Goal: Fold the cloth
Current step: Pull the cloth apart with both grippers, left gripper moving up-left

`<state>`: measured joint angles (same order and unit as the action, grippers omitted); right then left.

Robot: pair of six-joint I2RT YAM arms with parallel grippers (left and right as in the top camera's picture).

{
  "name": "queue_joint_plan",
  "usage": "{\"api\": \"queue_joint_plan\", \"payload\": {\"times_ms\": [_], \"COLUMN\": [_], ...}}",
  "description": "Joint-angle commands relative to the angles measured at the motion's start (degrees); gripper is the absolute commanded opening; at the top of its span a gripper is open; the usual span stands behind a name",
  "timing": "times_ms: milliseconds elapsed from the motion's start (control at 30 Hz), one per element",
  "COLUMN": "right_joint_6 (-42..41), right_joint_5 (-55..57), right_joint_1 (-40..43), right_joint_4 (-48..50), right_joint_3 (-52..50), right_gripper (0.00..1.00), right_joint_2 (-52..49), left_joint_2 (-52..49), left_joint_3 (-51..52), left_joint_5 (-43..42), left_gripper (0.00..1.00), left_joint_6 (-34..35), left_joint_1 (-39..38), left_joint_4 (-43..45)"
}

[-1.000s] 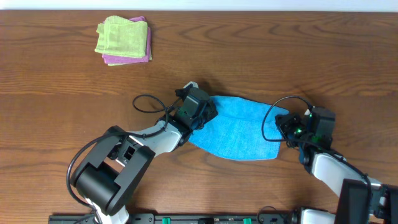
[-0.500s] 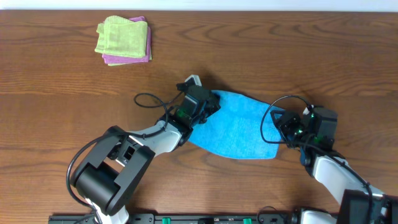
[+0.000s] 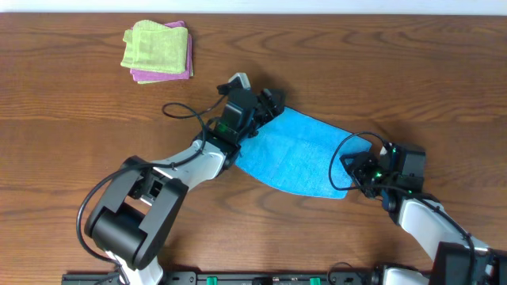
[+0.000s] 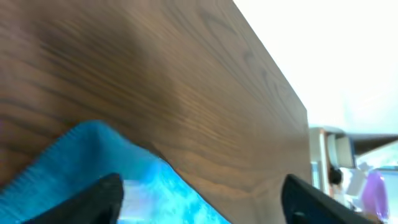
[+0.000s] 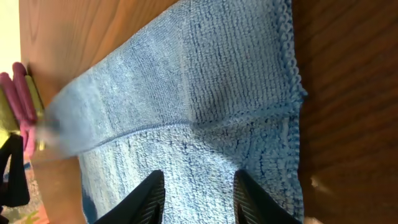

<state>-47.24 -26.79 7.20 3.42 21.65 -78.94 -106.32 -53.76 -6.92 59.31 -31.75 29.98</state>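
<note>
Left end effector [image 4: 202, 190] is seen spread wide at the far left corner of the cloth [image 3: 297, 154], nothing pinched between the fingers. Right end effector [image 5: 198, 180] is parted partway just over the cloth's right edge, nothing gripped either. The cloth is laid out on the surface [image 3: 79, 119]. Folded green and pink cloths [image 3: 157, 51] are stacked well off to its far left.

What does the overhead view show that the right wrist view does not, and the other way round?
Only overhead: the whole outline of the blue cloth and the body of the right arm. Only right wrist: the terry weave, the stitched hem and a crease across the cloth. Both: the cloth lying on the wooden table.
</note>
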Motion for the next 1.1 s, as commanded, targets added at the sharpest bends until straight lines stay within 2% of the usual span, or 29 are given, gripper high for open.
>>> {"api": "queue_joint_plan", "payload": {"times_ms": [0,167,333,500,800,933,967,1067], "right_joint_6": [2.1,2.1,1.9,2.5,13.7,13.7,13.7,12.5], "right_joint_5": [-0.7,-1.0,-0.9,-0.2,-0.3,-3.0,-4.7,-9.2], "right_joint_1": [-1.3,-3.5,-6.3,-6.4,-6.4,-6.4,-6.4,-6.4], "right_joint_4": [-0.2,-0.2,0.2,3.7,0.5,-1.6,-1.8,-2.2], "right_joint_3": [0.5,0.5,0.5,0.5,0.5,0.5,0.5,0.5], "right_gripper": [0.36,0.34,0.33,0.35,0.41,0.42,0.42,0.41], "right_joint_2": [0.5,0.5,0.5,0.5,0.5,0.5,0.5,0.7], "left_joint_2": [0.5,0.5,0.5,0.5,-0.6,-1.1,-1.0,-1.0], "left_joint_3": [-0.8,-0.8,-0.8,-0.8,-0.8,-0.8,-0.8,-0.8], "left_joint_5": [5.5,6.8,-2.3,-7.2,-7.8,-11.6,-13.0,-17.9], "left_gripper": [0.85,0.88,0.86,0.83,0.83,0.83,0.82,0.68], "left_joint_6": [-1.0,-0.5,-0.7,-3.4,-8.1,-8.2,-8.3,-11.5], "left_joint_1": [0.2,0.2,0.2,0.1,0.2,0.2,0.1,0.4], "left_joint_4": [0.0,-0.3,-5.6,-11.4,-13.4,-14.0,-14.7,-16.3]}}
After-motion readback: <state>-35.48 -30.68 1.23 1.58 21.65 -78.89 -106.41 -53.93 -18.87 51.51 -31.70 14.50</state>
